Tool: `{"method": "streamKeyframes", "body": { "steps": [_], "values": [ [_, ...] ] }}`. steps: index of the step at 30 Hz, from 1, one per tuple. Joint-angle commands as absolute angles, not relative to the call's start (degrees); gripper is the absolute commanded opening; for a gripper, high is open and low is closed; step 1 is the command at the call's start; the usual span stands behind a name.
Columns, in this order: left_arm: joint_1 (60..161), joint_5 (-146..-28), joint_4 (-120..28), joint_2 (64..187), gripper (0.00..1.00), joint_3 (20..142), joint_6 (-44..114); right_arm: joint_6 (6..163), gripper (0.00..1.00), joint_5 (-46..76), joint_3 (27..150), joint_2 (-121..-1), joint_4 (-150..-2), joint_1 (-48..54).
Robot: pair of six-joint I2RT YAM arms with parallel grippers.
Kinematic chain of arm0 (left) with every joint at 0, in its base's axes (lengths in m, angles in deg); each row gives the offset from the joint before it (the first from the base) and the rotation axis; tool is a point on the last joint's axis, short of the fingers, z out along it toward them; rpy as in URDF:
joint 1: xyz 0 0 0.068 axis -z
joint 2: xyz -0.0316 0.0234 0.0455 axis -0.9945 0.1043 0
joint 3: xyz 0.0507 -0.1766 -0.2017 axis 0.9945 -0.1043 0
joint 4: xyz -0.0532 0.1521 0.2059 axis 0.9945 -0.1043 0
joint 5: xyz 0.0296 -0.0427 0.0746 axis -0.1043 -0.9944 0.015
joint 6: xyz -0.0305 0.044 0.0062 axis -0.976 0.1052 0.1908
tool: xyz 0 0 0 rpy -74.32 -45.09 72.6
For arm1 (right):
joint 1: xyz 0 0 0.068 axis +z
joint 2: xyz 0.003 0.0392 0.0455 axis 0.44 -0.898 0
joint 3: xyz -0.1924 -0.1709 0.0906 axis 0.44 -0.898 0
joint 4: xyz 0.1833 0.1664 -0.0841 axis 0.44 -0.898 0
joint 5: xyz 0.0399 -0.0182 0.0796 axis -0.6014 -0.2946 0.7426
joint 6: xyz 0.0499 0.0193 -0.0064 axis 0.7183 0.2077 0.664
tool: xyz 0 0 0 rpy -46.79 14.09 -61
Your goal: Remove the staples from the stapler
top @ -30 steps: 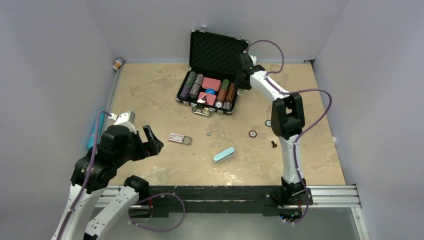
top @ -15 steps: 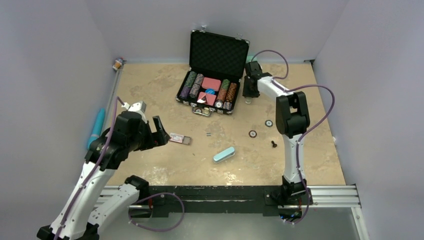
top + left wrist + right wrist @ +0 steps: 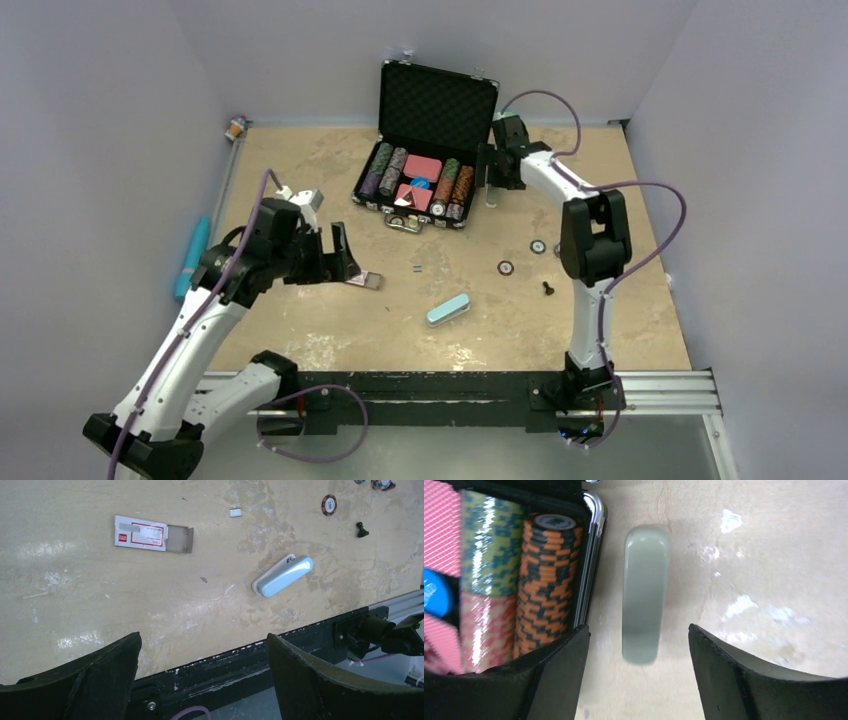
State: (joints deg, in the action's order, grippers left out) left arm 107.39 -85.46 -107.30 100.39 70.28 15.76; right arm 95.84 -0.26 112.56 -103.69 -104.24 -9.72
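The light blue stapler (image 3: 448, 310) lies closed on the table, and shows in the left wrist view (image 3: 283, 575). A tiny silvery strip of staples (image 3: 417, 268) lies loose up-left of it, also in the left wrist view (image 3: 235, 512). My left gripper (image 3: 335, 262) is open and empty (image 3: 202, 645), hovering over a red-and-white staple box (image 3: 150, 532). My right gripper (image 3: 490, 182) is open (image 3: 639, 635), far from the stapler, over a pale grey-green oblong object (image 3: 644, 595) beside the poker case.
An open black poker-chip case (image 3: 470, 215) with chip stacks (image 3: 546, 580) stands at the back centre. Loose chips (image 3: 506, 267) and a small black piece (image 3: 548, 288) lie right of centre. A blue pen-like object (image 3: 192, 255) lies at the left wall.
My left arm has moved a little right and up the table, from just left of the staple box to over it. My right gripper has shifted slightly, still beside the case edge, and is opening.
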Motion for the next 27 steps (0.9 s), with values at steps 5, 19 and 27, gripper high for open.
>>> {"method": "streamKeyframes", "body": {
  "steps": [5, 19, 27],
  "values": [
    [113.56, -92.77, -102.69, 109.92, 0.99, 77.32, 25.81, 98.05, 0.75, 3.71, 103.27, -82.92, -103.90, -9.38],
    [130.34, -95.43, -97.35, 135.36, 0.90, 85.88, 35.87, 107.76, 0.73, 21.13, 75.43, -44.17, -97.07, -4.94],
    [136.39, -91.57, -90.57, 146.21, 0.89, 88.33, 34.56, 111.82, 0.74, 13.89, 70.60, -27.22, -100.68, -2.87]
  ]
}}
